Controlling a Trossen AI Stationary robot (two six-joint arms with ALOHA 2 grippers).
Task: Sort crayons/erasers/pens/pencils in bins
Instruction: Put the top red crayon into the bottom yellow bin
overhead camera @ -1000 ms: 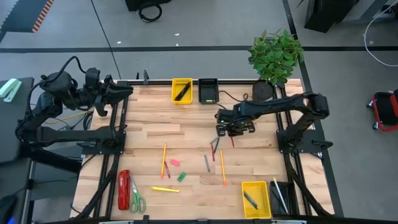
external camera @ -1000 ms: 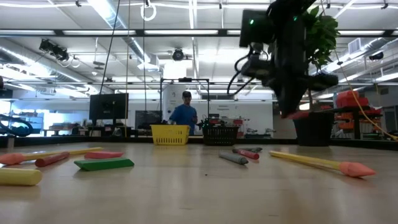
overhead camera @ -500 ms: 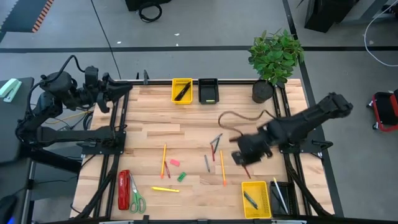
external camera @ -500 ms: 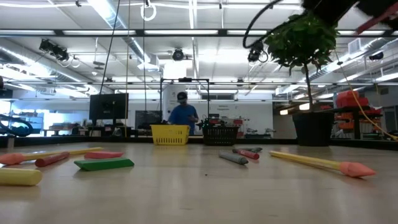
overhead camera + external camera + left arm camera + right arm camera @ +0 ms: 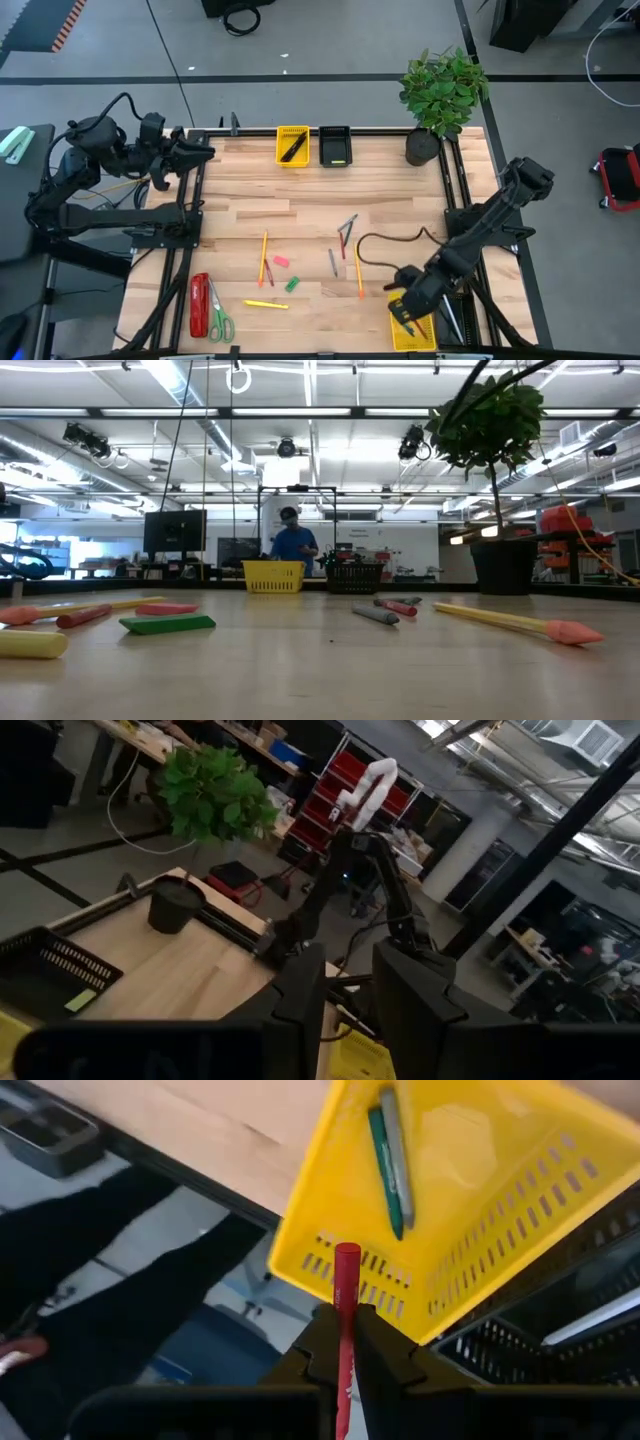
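My right gripper (image 5: 404, 306) hangs over the near yellow bin (image 5: 412, 322) at the table's near right, shut on a red crayon (image 5: 346, 1285). That bin (image 5: 480, 1210) holds a grey crayon (image 5: 396, 1140) and a green one (image 5: 382, 1170). My left gripper (image 5: 203, 151) waits at the far left, level and open, its fingers (image 5: 305, 995) with nothing between them. Pencils (image 5: 264, 255), erasers (image 5: 281, 261) and crayons (image 5: 332, 262) lie flat mid-table. The low view shows no gripper. My right gripper pinches the red crayon's lower length (image 5: 346, 1318) between its two fingers (image 5: 318, 1342). The crayon lies along the fingers, and its free end (image 5: 347, 1252) sticks out past their tips toward the yellow bin's wall. The fingers slant down toward the near edge, and the crayon is lifted clear.
A black bin (image 5: 453, 318) with pencils stands right of the near yellow one. At the far edge are a yellow bin (image 5: 292, 145) with pens and a black bin (image 5: 335, 146). A red stapler (image 5: 199, 305) and scissors (image 5: 219, 320) lie near left; a potted plant (image 5: 443, 92) stands far right.
My right gripper has swung from the middle right of the table toward the near edge, carrying the red crayon clear of the table, and now stands over the near yellow bin. It has turned on the way and has gone out of the low view.
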